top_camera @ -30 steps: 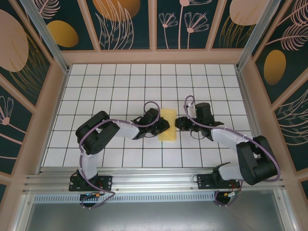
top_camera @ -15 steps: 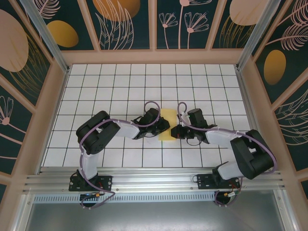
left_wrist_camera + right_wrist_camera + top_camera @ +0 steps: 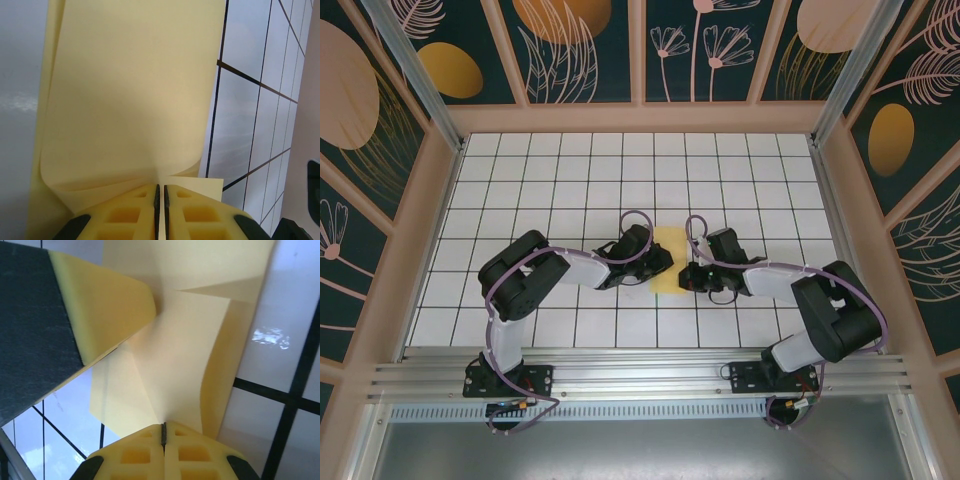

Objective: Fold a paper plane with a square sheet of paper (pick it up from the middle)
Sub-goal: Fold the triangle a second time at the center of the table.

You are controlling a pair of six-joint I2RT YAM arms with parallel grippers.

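Pale yellow and matte, the sheet of paper [image 3: 668, 250] lies partly folded in the middle of the table [image 3: 570, 180], between the two grippers. The table top is glossy white tile ruled by dark grid lines.

The left gripper [image 3: 661, 266] reaches in from the left. In the left wrist view its fingertips [image 3: 160, 189] stand slightly apart, with a narrow gap between them, holding down the paper [image 3: 135, 90], which rises from them in a smooth rounded curl. The pads [image 3: 120, 215] are soft yellow blocks with square recesses.

The right gripper [image 3: 685, 278] comes in from the right, close to the left one. In the right wrist view its jaws [image 3: 163, 426] are closed tight on the sheet [image 3: 175, 365], where a sharp crease runs up from the tips and a triangular flap overlaps at the far side. We see a black left finger [image 3: 35, 330] with a yellow pad pressing on the paper there.
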